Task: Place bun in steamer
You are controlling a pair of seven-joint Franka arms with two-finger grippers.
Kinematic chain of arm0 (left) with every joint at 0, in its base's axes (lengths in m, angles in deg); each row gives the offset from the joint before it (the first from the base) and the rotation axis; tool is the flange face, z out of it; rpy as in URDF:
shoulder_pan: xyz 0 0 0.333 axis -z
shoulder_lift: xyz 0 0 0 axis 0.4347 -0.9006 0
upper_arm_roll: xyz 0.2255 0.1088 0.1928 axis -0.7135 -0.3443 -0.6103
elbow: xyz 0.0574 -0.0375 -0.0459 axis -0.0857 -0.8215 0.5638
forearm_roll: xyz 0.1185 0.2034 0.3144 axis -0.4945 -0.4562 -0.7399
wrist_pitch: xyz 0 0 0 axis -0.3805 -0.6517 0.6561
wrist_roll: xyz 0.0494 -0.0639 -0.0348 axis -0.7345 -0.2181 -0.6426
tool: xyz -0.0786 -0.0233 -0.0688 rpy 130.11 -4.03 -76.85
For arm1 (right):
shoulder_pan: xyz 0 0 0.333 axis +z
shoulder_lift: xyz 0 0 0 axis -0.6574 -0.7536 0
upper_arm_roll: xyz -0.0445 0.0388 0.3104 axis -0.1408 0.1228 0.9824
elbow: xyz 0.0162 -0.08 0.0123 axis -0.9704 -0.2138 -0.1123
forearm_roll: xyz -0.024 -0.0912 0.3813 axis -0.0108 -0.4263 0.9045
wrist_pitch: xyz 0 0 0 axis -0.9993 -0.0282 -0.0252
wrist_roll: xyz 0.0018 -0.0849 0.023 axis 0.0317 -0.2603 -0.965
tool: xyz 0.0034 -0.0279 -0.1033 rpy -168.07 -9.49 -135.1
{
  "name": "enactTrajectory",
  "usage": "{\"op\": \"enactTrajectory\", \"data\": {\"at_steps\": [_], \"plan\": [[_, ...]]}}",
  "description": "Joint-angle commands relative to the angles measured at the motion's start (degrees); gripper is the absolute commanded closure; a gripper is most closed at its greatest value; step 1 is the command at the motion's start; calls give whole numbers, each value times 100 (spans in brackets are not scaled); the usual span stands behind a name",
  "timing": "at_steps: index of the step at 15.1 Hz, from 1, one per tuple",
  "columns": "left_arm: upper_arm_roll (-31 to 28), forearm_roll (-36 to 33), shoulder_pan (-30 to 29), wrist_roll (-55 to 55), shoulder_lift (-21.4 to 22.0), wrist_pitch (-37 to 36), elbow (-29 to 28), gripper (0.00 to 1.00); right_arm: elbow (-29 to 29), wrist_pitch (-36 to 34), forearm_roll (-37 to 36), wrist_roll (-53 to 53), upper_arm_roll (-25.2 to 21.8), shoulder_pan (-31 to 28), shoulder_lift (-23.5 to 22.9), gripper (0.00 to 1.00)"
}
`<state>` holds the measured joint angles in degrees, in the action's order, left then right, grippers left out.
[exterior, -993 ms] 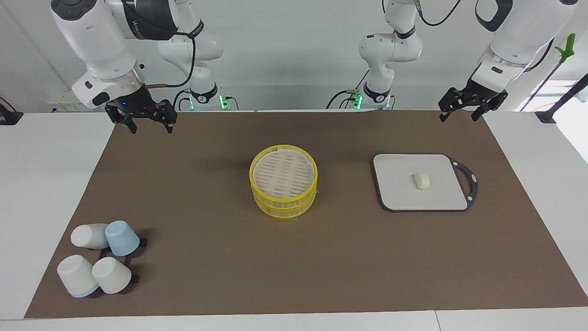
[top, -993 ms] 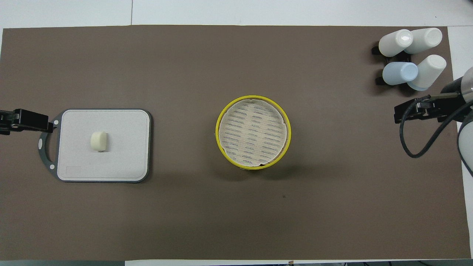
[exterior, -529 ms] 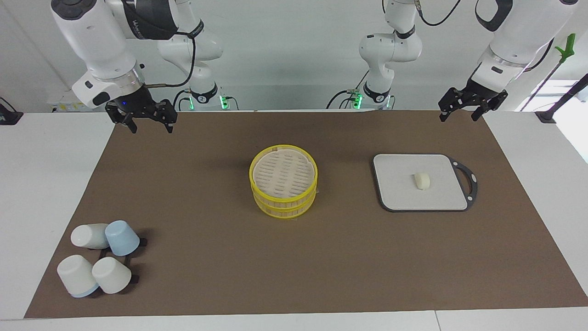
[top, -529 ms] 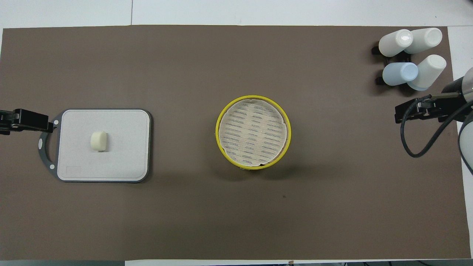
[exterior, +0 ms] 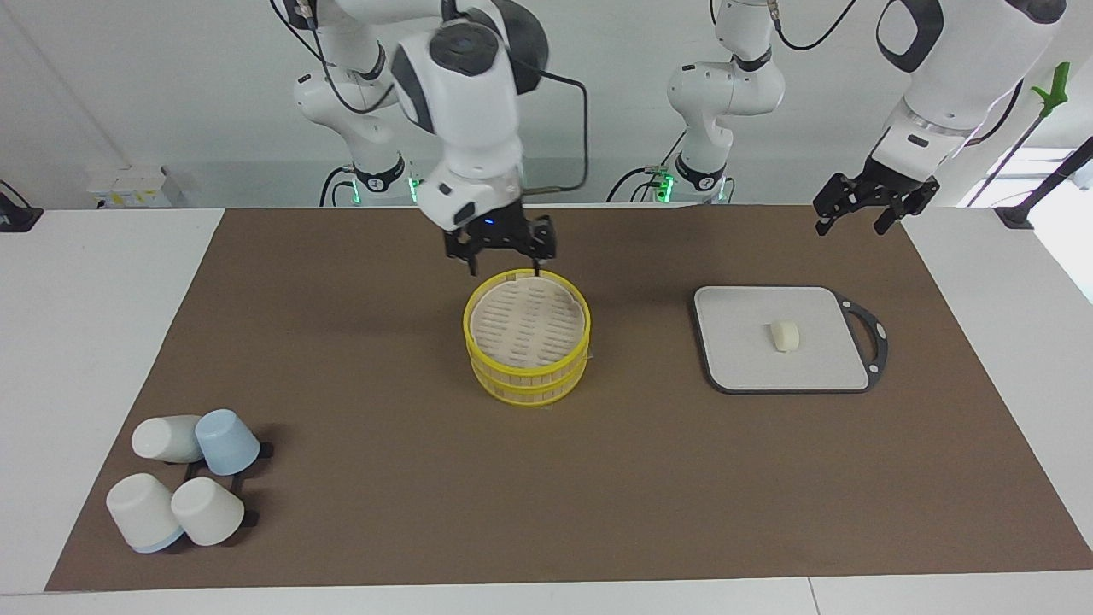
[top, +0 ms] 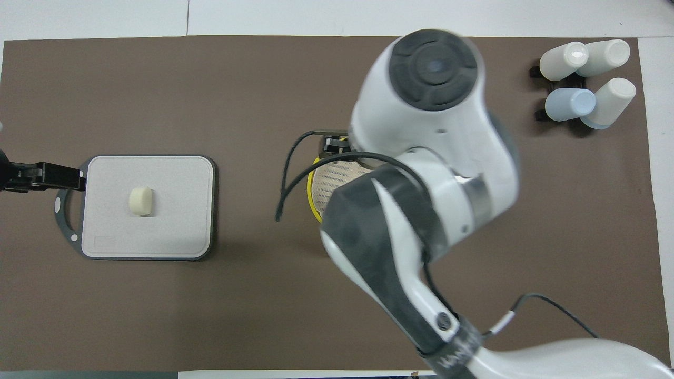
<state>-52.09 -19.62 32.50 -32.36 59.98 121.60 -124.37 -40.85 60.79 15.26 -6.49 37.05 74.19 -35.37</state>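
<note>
The small cream-white dough bun lies untouched on the grey rectangular board. The right gripper, fingers spread and empty, has swung over the yellow-rimmed open bamboo steamer, likely on its way to the bun. The left gripper waits open.

No readable text, labels or numbers anywhere except the lettering on the right arm's dark band.

You are looking at a robot lab: two white arms bolted to a white table, brown mat, bare white walls, trailing cables.
</note>
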Motion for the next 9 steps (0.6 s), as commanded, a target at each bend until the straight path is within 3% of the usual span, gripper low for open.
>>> {"op": "enactTrajectory", "data": {"at_steps": [1, 5, 9], "plan": [[-4, -95, -58, 207, 402, 1506, -1769, 0, 504, 370, 5, 584, -53, 415, -773, 0], [5, -95, -58, 199, -282, 2949, -2562, 0, -190, 943, -145, 551, -44, 576, -608, 0], [5, -86, -93, 207, -863, 3997, -2766, 0, -647, 1225, -136, 191, -44, 576, -449, 2]]}}
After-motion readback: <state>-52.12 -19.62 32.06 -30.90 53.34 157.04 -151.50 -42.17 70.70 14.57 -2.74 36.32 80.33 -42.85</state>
